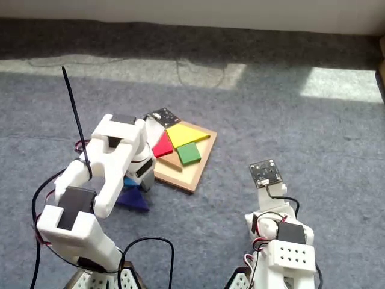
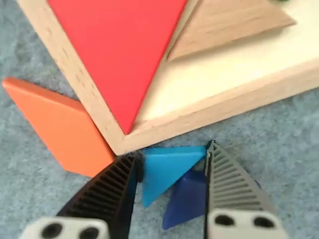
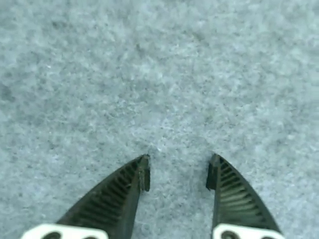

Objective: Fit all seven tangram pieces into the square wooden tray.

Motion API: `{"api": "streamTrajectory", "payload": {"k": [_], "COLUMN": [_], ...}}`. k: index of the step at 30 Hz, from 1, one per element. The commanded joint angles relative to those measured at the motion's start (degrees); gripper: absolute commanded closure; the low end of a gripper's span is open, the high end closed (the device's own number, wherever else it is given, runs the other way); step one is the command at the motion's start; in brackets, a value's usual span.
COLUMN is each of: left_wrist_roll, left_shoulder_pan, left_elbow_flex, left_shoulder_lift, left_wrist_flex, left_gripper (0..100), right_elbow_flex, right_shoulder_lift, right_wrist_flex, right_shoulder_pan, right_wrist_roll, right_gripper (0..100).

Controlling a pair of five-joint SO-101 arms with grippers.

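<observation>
The square wooden tray point(image 1: 191, 174) holds a red triangle point(image 1: 162, 144), a yellow triangle point(image 1: 183, 135), a green square point(image 1: 189, 154) and a plain wooden triangle point(image 1: 170, 159). My left gripper point(image 2: 173, 153) sits just outside the tray's corner point(image 2: 214, 112), part open around a light blue triangle point(image 2: 167, 169), with one fingertip at each end of it. That piece lies partly over a dark blue piece point(image 2: 187, 201) on the carpet. An orange parallelogram point(image 2: 60, 124) rests on the carpet against the tray's outer edge. My right gripper point(image 3: 180, 167) hovers open over bare carpet.
Grey carpet point(image 1: 289, 120) covers the floor on all sides of the tray. The left arm point(image 1: 114, 156) leans over the tray's near left side, with its cables point(image 1: 150, 241) trailing by its base. The right arm point(image 1: 283, 235) stands well to the tray's right.
</observation>
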Motion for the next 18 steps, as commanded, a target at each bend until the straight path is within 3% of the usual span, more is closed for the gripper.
{"api": "streamTrajectory", "payload": {"k": [1,12,18], "left_wrist_roll": [3.5,7.9,8.2], "left_shoulder_pan": [1.5,1.8,1.7], "left_elbow_flex": [-1.4,6.5,9.3], "left_shoulder_lift": [-4.1,-24.3,-27.5], "left_wrist_flex": [1.9,3.3,3.2], "left_gripper": [88,88,88], "right_elbow_flex": [0.0,0.0,0.0], "right_shoulder_lift": [-0.1,-0.1,-0.1], "right_wrist_flex": [-0.7,-0.7,-0.7], "right_shoulder_pan": [1.2,1.2,1.2], "right_wrist_roll": [0.0,0.0,0.0], "right_gripper": [81.4,81.4,81.4]}}
